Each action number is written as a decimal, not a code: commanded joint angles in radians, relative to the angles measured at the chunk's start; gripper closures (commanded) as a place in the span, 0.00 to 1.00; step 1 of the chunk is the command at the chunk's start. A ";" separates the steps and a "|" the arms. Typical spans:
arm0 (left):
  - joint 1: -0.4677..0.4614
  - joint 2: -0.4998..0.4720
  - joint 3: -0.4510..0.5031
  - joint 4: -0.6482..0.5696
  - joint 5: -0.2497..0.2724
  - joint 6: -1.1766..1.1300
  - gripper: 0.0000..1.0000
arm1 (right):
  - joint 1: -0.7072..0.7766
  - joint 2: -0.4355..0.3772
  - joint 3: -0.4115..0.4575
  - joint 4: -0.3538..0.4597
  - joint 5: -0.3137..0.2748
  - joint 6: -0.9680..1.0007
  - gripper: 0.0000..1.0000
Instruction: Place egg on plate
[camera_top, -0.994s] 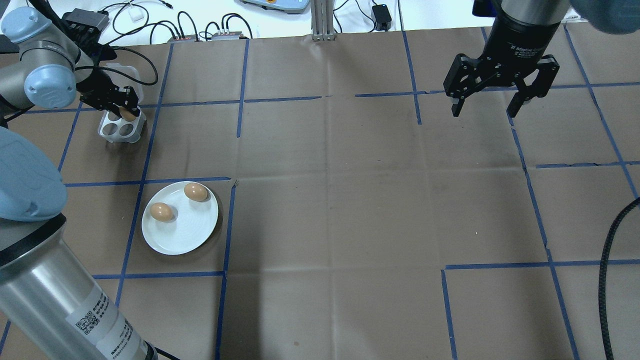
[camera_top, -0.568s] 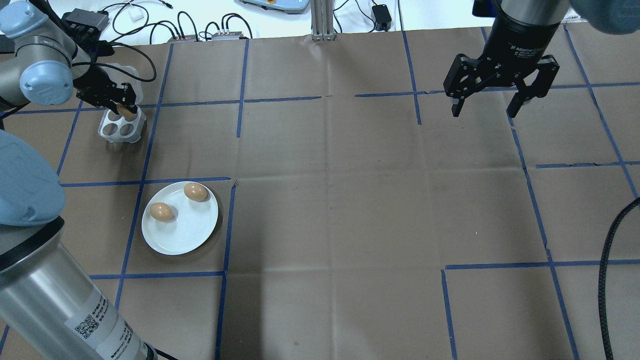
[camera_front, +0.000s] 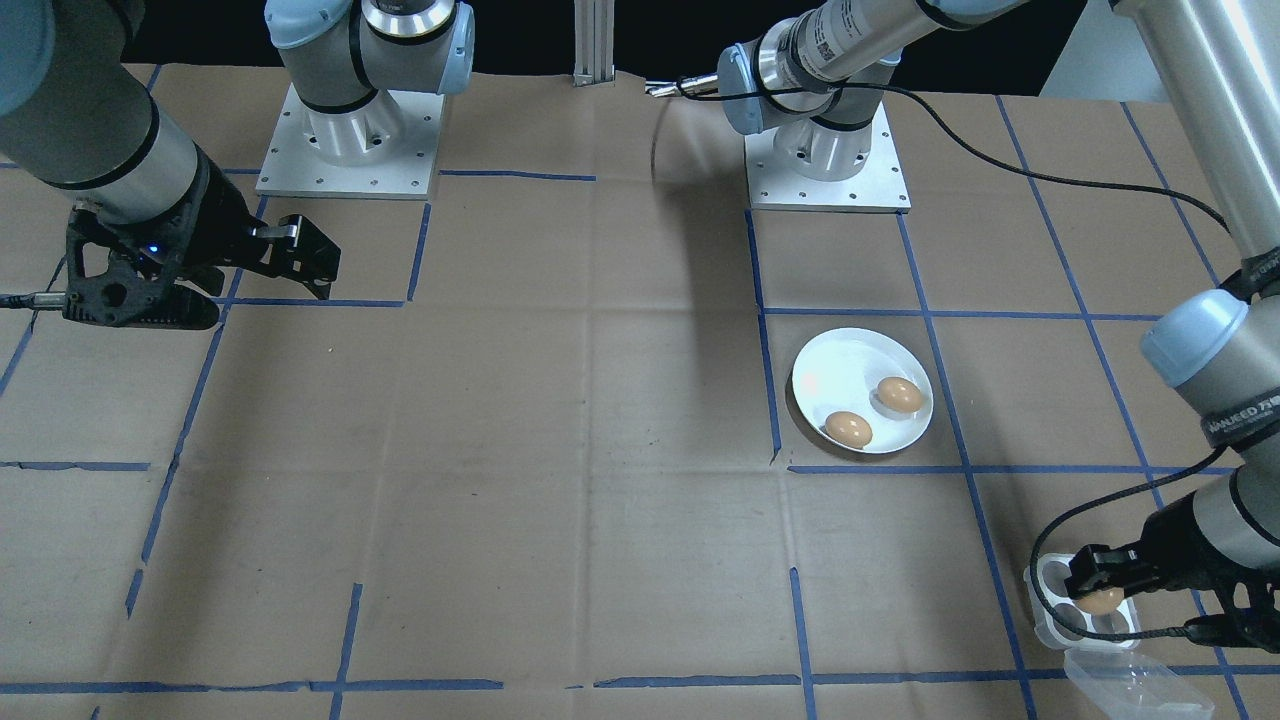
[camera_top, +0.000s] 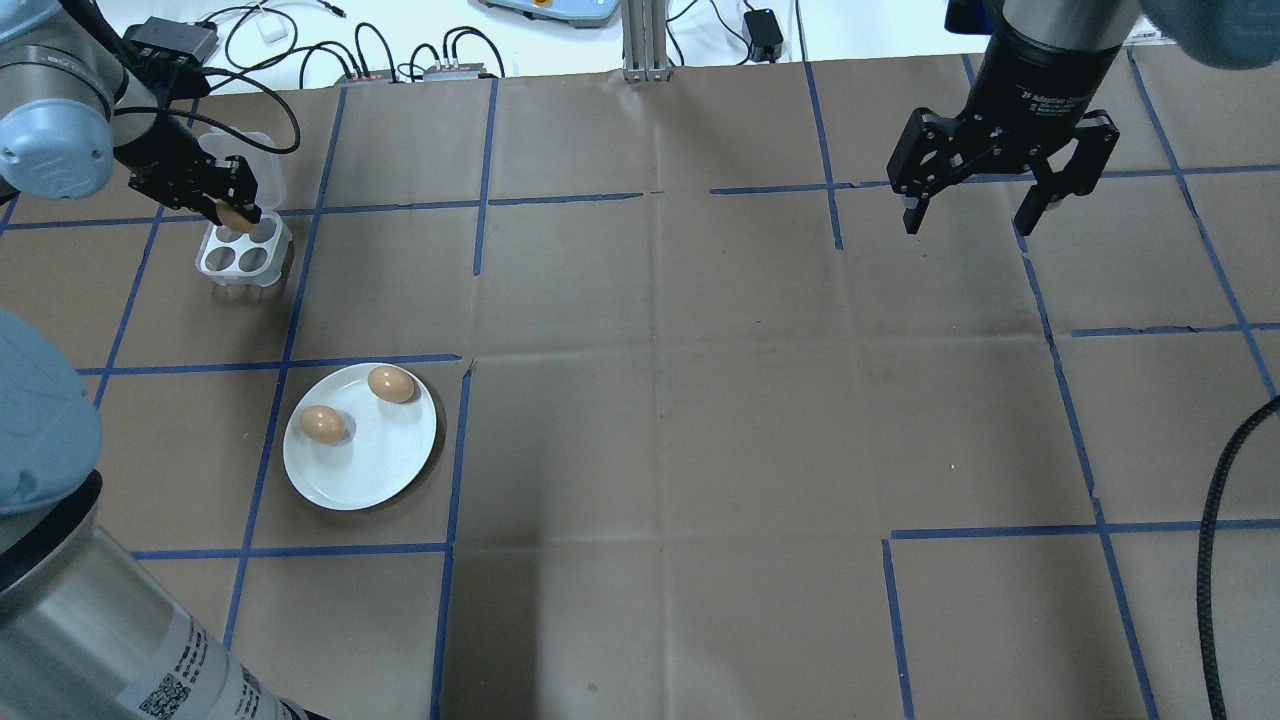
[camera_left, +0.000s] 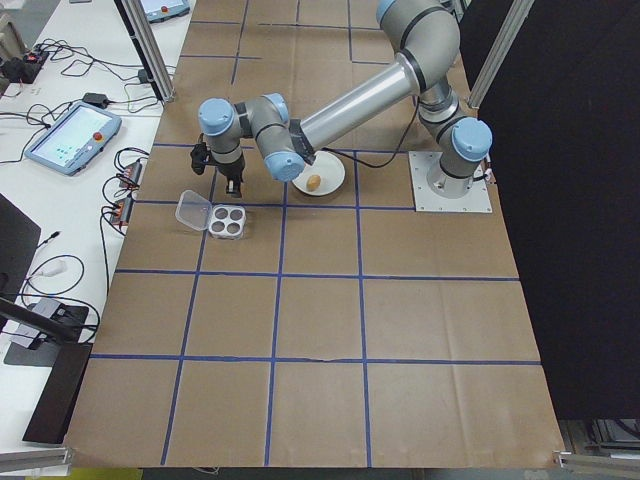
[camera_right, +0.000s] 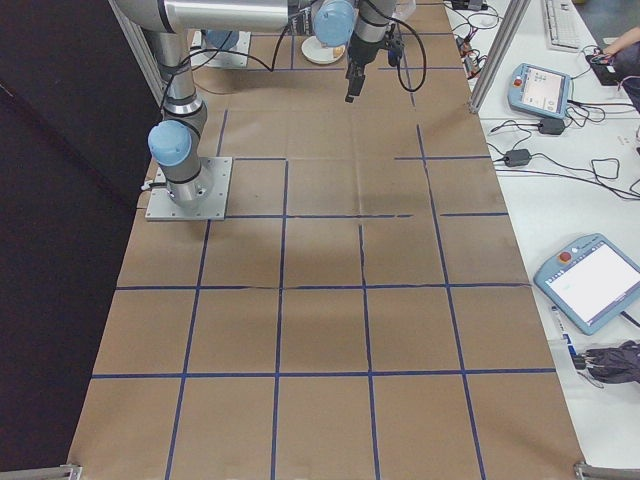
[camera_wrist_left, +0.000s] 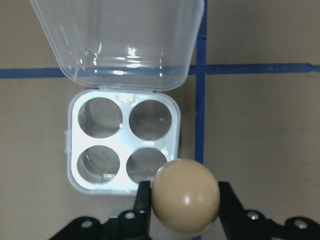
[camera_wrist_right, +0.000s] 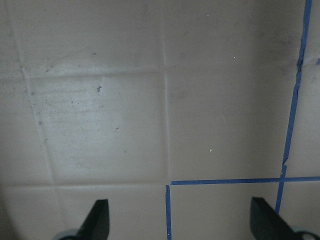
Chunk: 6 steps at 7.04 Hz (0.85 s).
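My left gripper (camera_wrist_left: 185, 200) is shut on a brown egg (camera_wrist_left: 185, 203), held above the small white four-cup egg tray (camera_wrist_left: 75, 145); all four cups show bare. In the overhead view the same gripper (camera_top: 232, 212) and egg (camera_top: 231, 216) hang over the tray (camera_top: 243, 255) at the far left. The round white plate (camera_top: 375, 465) lies nearer on the left with two brown eggs (camera_top: 391, 384) (camera_top: 322, 424) on it, also seen as the plate (camera_front: 840, 365) in the front view. My right gripper (camera_top: 1000, 205) hangs open and empty far to the right.
The tray's clear lid (camera_wrist_left: 120, 40) lies folded open behind it. Cables and small boxes (camera_top: 400, 60) run along the table's far edge. Blue tape lines cross the brown table cover (camera_top: 700, 400). A black cable (camera_top: 1215, 560) hangs at the right edge.
My left gripper has lifted the egg out of the tray cup and drawn back toward the left. The right arm has not moved.
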 joint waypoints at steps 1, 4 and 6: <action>-0.024 0.190 -0.305 0.000 -0.005 -0.071 0.99 | 0.000 0.001 0.000 0.000 0.001 0.000 0.00; -0.087 0.282 -0.489 0.011 -0.005 -0.128 0.97 | 0.000 0.000 0.000 0.000 0.001 0.000 0.00; -0.092 0.277 -0.501 0.010 -0.006 -0.128 0.01 | 0.000 0.000 0.000 0.000 0.001 0.000 0.00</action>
